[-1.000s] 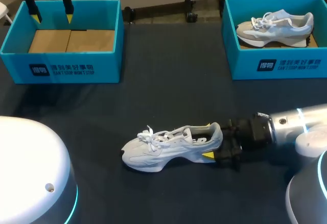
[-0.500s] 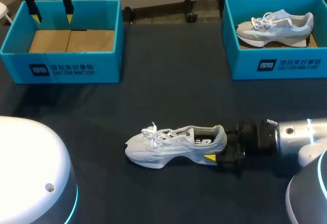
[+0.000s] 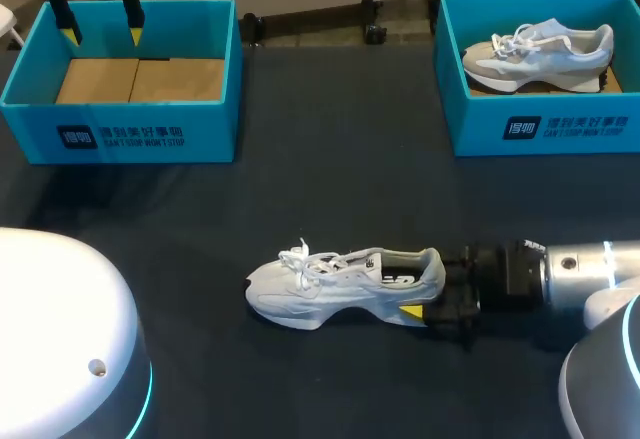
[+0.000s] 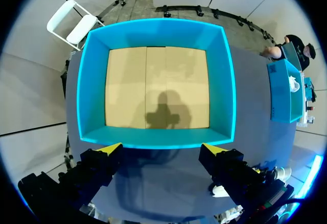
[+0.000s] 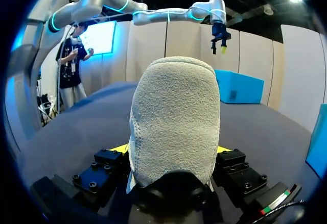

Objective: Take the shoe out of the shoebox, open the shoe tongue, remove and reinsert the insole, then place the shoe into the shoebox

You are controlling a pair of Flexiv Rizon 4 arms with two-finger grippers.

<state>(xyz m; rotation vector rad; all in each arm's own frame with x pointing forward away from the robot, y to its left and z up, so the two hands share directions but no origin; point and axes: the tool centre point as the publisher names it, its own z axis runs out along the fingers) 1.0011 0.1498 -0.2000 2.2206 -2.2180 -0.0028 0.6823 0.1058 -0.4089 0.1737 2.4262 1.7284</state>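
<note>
A light grey shoe (image 3: 335,286) lies on its sole on the dark table, toe pointing left. My right gripper (image 3: 427,286) comes in from the right and is shut on its heel. In the right wrist view the fuzzy heel (image 5: 176,117) fills the space between the fingers, whose yellow tips (image 5: 220,149) just show on either side. At the back left stands an empty blue shoebox (image 3: 120,129) with a bare cardboard floor. My left gripper (image 3: 100,14) hangs over its near side, open with nothing in it. The left wrist view looks straight down into this shoebox (image 4: 227,86) from that gripper (image 4: 162,150).
A second blue shoebox (image 3: 540,124) at the back right holds another pale shoe (image 3: 535,44). White rounded arm bases sit at the near left (image 3: 60,339) and near right (image 3: 600,389) corners. A stretch of bare table separates the shoe from both boxes.
The right gripper has drawn back a little to the right, taking the shoe with it and turning it slightly. The left arm has kept still.
</note>
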